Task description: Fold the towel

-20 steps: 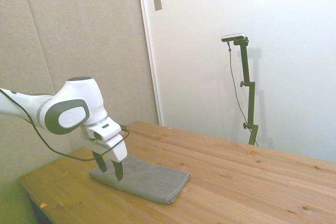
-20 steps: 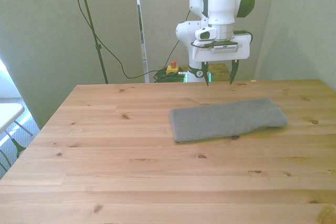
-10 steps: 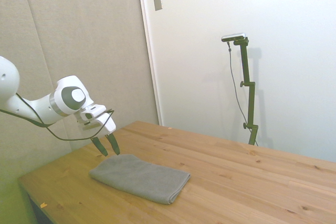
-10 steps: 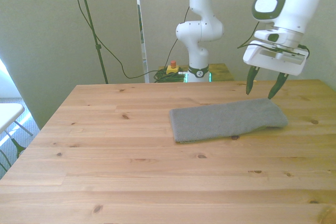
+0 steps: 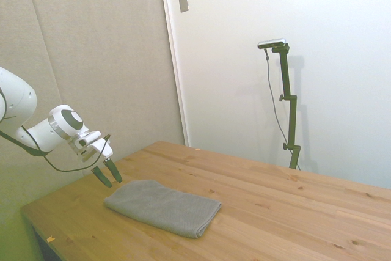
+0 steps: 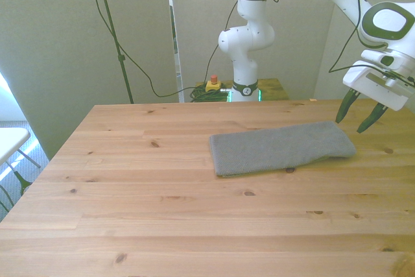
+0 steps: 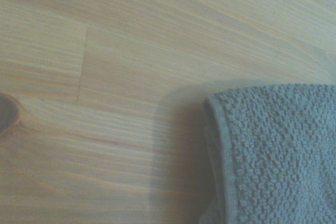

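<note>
Front view, item one: jaws [image 6: 358, 118], count one pair, two dark fingers spread moderately wide, holding nothing, tilted and hanging in the air clear of the cloth and above the table [image 6: 162, 225]. Position: off the short end of the towel [image 6: 282, 148] that lies toward the front view's right, just beyond that end's corner and slightly toward the robot's side of it. Relation governing the next move, as a judgement: the towel lies from the jaws toward the front view's left, so a grasp of the near short edge calls for a short drop and a small shift inward, then a carry along the towel's length. Item two: towel, count one, plain grey, flat on the table, already doubled by the look of its thick rounded edges, long axis running across the front view with a slight slant, the right end a little farther from the camera. Side view confirms the jaws [image 5: 107, 174] open and empty, near the towel [image 5: 164, 206] at its end nearest the arm, not touching. Wrist view: one rounded, hemmed towel corner [image 7: 273, 150] on bare wood. Arms: one, so no choice of reach. Other loose things on the table: none seen.
</note>
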`<state>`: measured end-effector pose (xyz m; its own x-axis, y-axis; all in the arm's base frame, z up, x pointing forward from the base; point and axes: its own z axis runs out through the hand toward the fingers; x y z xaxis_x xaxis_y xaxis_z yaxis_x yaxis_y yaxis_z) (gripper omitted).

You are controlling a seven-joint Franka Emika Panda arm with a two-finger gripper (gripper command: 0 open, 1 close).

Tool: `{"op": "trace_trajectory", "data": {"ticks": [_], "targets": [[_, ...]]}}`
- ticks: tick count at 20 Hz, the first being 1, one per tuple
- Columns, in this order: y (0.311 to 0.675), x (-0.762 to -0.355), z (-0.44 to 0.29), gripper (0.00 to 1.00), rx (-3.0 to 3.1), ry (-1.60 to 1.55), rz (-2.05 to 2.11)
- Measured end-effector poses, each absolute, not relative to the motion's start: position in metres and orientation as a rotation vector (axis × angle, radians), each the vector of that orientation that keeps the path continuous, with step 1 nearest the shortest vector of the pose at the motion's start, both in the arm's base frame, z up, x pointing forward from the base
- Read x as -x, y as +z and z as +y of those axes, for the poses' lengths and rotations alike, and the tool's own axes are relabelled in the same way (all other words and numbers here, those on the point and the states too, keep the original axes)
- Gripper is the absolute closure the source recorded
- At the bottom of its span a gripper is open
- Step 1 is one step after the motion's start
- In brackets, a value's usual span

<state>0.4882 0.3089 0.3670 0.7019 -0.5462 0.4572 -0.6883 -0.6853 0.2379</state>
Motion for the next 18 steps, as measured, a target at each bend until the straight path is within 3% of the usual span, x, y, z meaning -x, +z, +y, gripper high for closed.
{"op": "trace_trajectory", "data": {"ticks": [5,12,13,18], "targets": [[0.343,-0.497,0.311,0.00,-2.477,0.470,-0.936],[0.340,-0.510,0.288,0.00,-2.414,0.449,-0.970],[0.340,-0.512,0.284,1.00,-2.410,0.445,-0.970],[0.339,-0.516,0.276,1.00,-2.405,0.434,-0.964]]}}
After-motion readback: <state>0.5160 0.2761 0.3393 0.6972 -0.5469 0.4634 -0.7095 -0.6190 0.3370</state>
